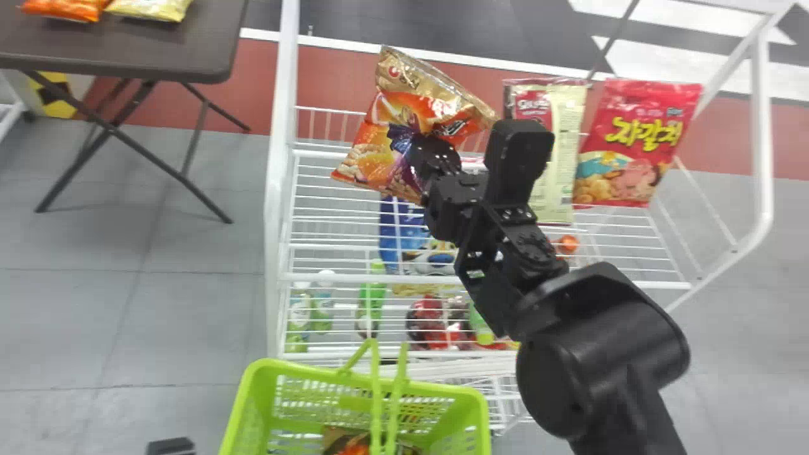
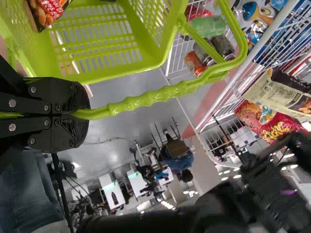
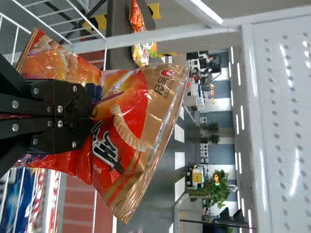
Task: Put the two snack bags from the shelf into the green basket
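Note:
In the head view my right gripper [image 1: 435, 157] is above the white rack, shut on an orange and gold snack bag [image 1: 373, 148]. The right wrist view shows this gripper [image 3: 88, 116] pinching the middle of the crumpled bag [image 3: 133, 131], its gold end sticking out past the fingers. The green basket [image 1: 303, 371] is at the bottom of the head view, with another snack bag [image 1: 357, 443] inside. My left gripper [image 2: 77, 115] is shut on the handle of the basket [image 2: 112, 74], in which a packet [image 2: 48, 10] lies.
A cream-backed bag [image 1: 565, 158] and a red snack bag [image 1: 638, 142] stand on the white wire rack [image 1: 328, 278]; bottles [image 1: 370, 303] and a blue package [image 1: 411, 234] are lower down. A dark table [image 1: 189, 44] with two bags is at the far left.

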Robot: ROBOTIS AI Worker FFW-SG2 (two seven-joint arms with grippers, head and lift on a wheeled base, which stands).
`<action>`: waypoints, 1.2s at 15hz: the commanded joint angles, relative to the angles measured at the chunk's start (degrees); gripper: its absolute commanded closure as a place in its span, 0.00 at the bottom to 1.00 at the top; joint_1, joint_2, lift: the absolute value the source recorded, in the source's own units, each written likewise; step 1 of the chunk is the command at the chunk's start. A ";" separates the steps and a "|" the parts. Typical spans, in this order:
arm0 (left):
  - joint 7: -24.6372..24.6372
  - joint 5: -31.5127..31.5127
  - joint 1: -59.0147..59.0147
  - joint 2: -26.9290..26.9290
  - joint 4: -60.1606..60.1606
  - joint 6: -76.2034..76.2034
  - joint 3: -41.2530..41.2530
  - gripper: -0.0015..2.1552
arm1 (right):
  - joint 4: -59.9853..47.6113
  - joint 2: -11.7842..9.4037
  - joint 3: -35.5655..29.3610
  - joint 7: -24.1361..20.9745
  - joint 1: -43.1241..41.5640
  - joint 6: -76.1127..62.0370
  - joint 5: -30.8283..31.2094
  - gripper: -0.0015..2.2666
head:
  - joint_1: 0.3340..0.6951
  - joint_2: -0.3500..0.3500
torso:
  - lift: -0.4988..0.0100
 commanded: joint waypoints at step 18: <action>0.30 -0.80 -0.14 -0.88 -0.07 -0.27 -1.33 0.88 | -35.66 0.04 -23.32 10.81 25.05 59.75 -16.88 0.86 | 1.00 0.00 | 0.96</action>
